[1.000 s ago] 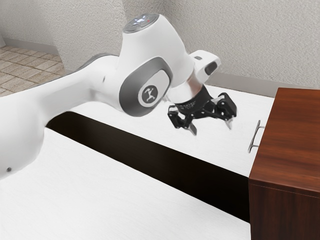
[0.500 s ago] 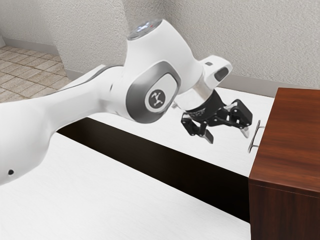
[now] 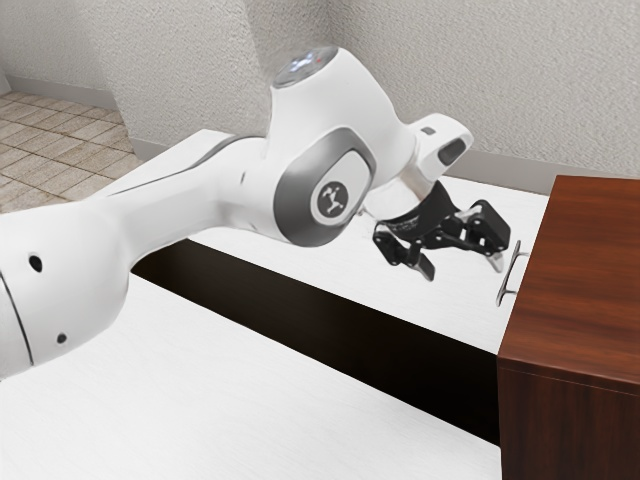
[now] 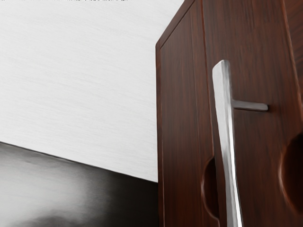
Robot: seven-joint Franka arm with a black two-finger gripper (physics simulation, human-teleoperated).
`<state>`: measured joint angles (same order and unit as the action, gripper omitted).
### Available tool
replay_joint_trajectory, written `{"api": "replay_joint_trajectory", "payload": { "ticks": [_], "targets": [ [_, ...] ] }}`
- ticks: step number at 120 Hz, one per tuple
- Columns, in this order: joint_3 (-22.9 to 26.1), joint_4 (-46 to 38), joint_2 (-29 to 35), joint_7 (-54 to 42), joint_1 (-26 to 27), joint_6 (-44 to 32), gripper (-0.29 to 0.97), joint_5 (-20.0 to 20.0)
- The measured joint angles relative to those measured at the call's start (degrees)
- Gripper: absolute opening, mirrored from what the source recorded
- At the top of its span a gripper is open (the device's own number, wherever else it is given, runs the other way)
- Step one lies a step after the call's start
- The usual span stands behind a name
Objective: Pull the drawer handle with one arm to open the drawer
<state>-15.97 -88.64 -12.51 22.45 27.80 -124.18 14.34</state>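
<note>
A dark wooden cabinet [image 3: 585, 290] stands at the exterior view's right. Its silver bar handle [image 3: 511, 272] sticks out from the drawer front, which lies flush with the cabinet body. My black gripper [image 3: 462, 258] hovers open just to the left of the handle, one fingertip [image 3: 497, 256] close to the bar's upper end without touching it. Nothing lies between the fingers. In the wrist view the handle [image 4: 226, 156] runs long and close across the brown drawer front [image 4: 182, 118].
The cabinet rests on a white table [image 3: 440, 300]. A dark gap [image 3: 300, 310] divides that table from another white surface [image 3: 230, 400] in front. A textured wall [image 3: 520, 70] rises behind, and tiled floor [image 3: 50, 140] lies at the far left.
My arm has reached toward the exterior view's right, carrying the open gripper from mid-table to just beside the handle. The drawer has not moved.
</note>
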Motion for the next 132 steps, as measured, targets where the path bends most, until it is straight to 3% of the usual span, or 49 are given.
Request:
{"api": "replay_joint_trajectory", "payload": {
  "ticks": [106, 132],
  "targets": [
    [2.67, 3.01, -4.55, -2.27, -2.51, -2.38, 0.68, 2.48],
    [3.04, 2.87, -4.58, -2.37, -2.55, -2.50, 0.63, 2.57]
  ]
}}
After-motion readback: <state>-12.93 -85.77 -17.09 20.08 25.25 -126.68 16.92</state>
